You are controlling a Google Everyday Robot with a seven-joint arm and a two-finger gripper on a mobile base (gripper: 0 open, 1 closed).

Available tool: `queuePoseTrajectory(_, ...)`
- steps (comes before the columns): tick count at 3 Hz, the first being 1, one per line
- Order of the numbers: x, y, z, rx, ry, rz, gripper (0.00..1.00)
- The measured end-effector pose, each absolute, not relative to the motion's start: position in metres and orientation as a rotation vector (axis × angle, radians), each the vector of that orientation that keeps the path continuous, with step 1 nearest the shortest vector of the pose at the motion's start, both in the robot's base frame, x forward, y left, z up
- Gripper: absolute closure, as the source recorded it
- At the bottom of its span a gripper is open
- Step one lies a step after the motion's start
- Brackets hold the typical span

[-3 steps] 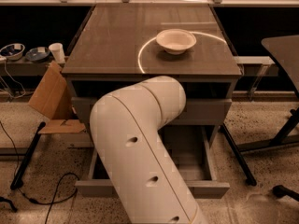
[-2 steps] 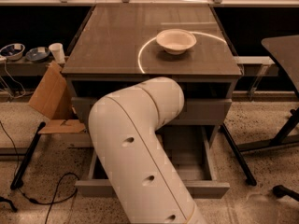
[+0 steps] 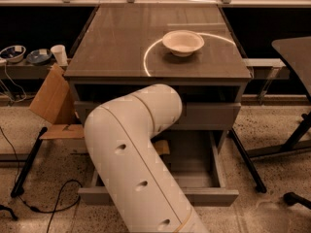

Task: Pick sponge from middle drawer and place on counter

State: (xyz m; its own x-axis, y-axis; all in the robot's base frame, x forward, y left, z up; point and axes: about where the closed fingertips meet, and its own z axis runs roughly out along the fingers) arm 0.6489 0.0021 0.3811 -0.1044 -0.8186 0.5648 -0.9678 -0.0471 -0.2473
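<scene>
Brown cardboard pieces [image 3: 51, 101] leaning at far left. Smooth cream tubular arm [image 3: 136, 154], elbow bent, across open grey metal middle drawer [image 3: 209, 196]. End effector hidden behind elbow; state cannot be told. Flat tan sponge [image 3: 163, 147] partly showing on drawer floor, beside arm. Round white bowl [image 3: 182, 41] on glossy worktop [image 3: 116, 38].

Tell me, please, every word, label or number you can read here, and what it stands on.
None: no readable text shows on the glossy grey-brown counter, white bowl, brown cardboard, white paper cup or open grey middle drawer.
The gripper and its jaws are out of view beyond the large white arm.
</scene>
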Motion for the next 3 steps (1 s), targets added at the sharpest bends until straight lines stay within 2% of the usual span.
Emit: queuePoseTrajectory(3, 0.6498, 0.0024, 0.3733, 1.940, -1.755, 1.023, 0.00)
